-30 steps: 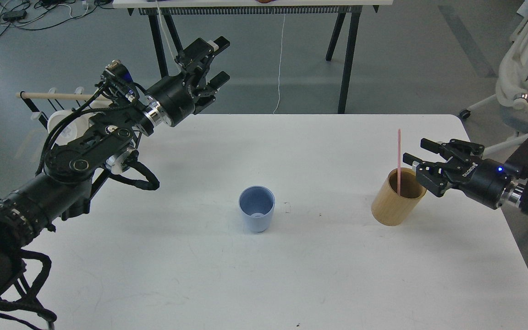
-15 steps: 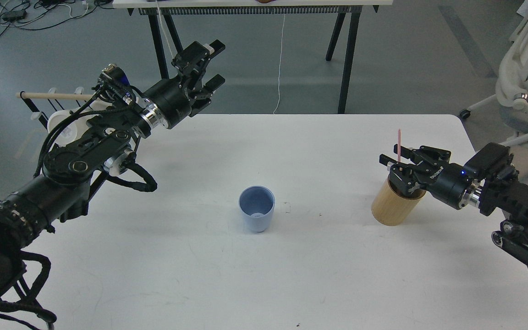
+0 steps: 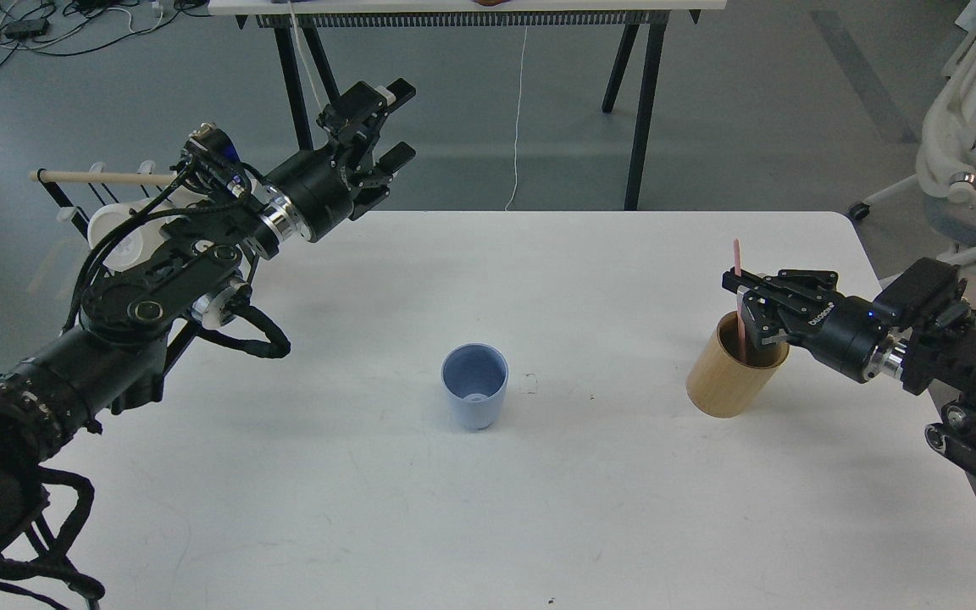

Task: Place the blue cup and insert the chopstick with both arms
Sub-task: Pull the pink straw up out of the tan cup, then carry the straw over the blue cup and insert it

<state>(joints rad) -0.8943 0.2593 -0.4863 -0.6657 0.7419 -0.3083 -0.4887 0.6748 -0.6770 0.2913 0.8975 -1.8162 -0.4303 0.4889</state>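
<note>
Right end effector (image 3: 742, 296) over white table (image 3: 539, 508)

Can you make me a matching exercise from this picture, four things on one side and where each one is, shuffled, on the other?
Things:
1. blue cup
2. chopstick
3. left gripper
4. right gripper

Places:
A. raised beyond the table's far left edge, fingers spread
B. standing in the bamboo holder, top poking out
C. upright near the middle of the white table
D. over the bamboo holder's rim, at the pink stick

Pairs: 1-C, 2-B, 3-A, 4-D
</note>
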